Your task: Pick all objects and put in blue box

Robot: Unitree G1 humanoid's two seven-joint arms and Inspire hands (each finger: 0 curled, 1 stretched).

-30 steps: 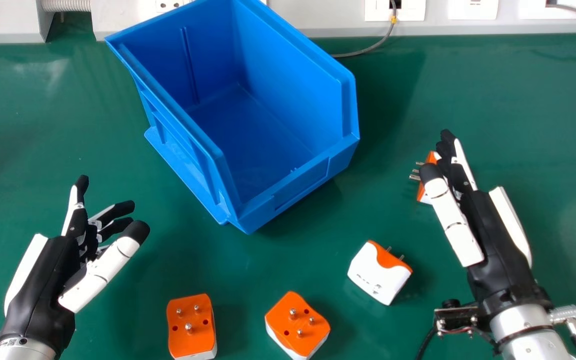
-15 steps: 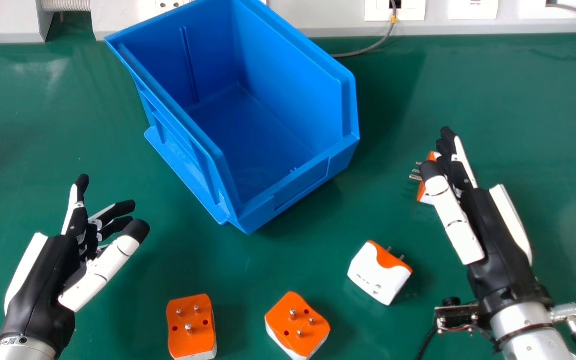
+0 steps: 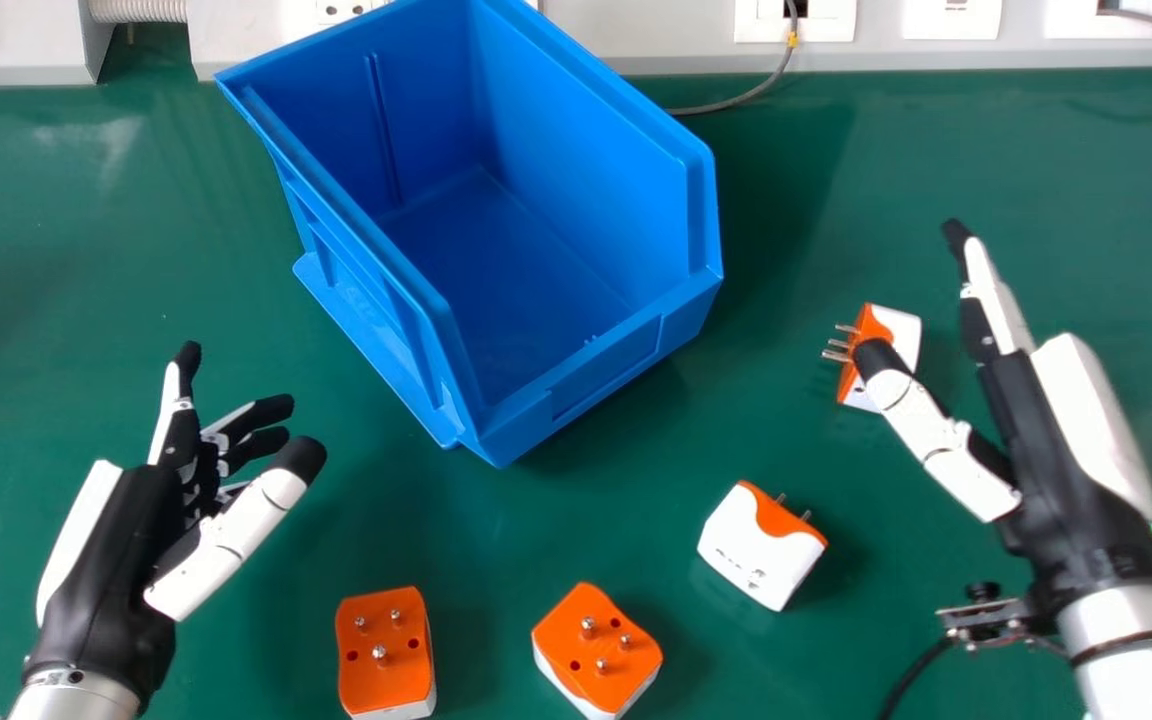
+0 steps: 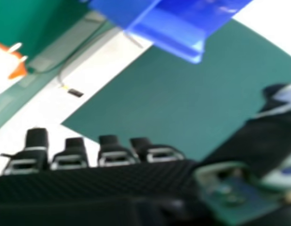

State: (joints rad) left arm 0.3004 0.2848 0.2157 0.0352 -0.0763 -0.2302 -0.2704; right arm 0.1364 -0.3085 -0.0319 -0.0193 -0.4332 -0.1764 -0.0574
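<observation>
My right hand (image 3: 1046, 440) is open over the table's right side, its thumb tip over the edge of an orange-and-white adapter (image 3: 899, 335). In the right hand view, my right hand (image 4: 98, 183) has straight fingers, with part of an adapter (image 4: 5, 70) in sight. My left hand (image 3: 126, 530) hovers open at the left. Nearer the front lie a white-faced adapter (image 3: 751, 545) on its side and two more with pins up, one in the middle (image 3: 586, 670), one left of it (image 3: 376, 670). The blue box (image 3: 676, 320) stands behind them, its inside bare.
The green table (image 3: 936, 180) extends behind my right hand and to the left of the box. A grey cable (image 3: 736, 100) lies behind the box, by the pale wall strip with sockets (image 3: 636, 45).
My right hand has shifted right and spread its thumb away from its fingers, uncovering more of the rear adapter. The left hand has moved slightly right. The adapters and box keep their places.
</observation>
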